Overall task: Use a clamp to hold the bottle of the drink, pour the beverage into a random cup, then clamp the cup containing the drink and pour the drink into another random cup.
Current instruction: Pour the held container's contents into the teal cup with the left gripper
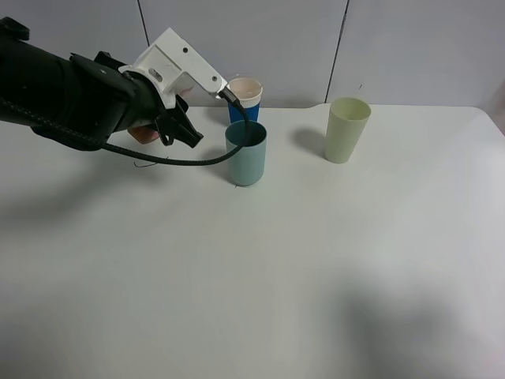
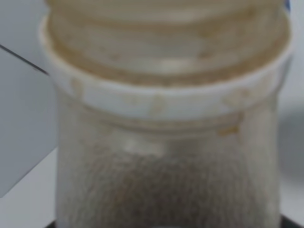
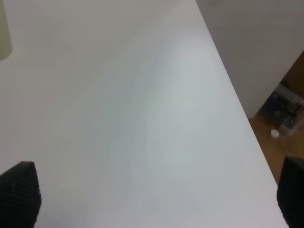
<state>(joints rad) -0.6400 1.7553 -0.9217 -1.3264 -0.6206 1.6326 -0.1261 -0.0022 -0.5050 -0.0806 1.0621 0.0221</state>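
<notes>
My left gripper point(image 1: 178, 126) is shut on the drink bottle point(image 1: 144, 134), held above the table at the back left, left of the teal cup point(image 1: 246, 152). Only a pinkish part of the bottle shows past the arm. The left wrist view is filled by the bottle's threaded neck point(image 2: 166, 95), with brownish drink inside. A blue cup with a white rim point(image 1: 245, 99) stands just behind the teal cup. A pale green cup point(image 1: 347, 129) stands further right. My right gripper point(image 3: 154, 199) is open and empty over bare table, and is out of the exterior view.
The white table point(image 1: 276, 276) spreads toward the front. Its right edge point(image 3: 237, 109) shows in the right wrist view, with floor and clutter beyond. The left arm's black cable point(image 1: 197, 160) hangs against the teal cup's rim. Grey wall panels stand behind the table.
</notes>
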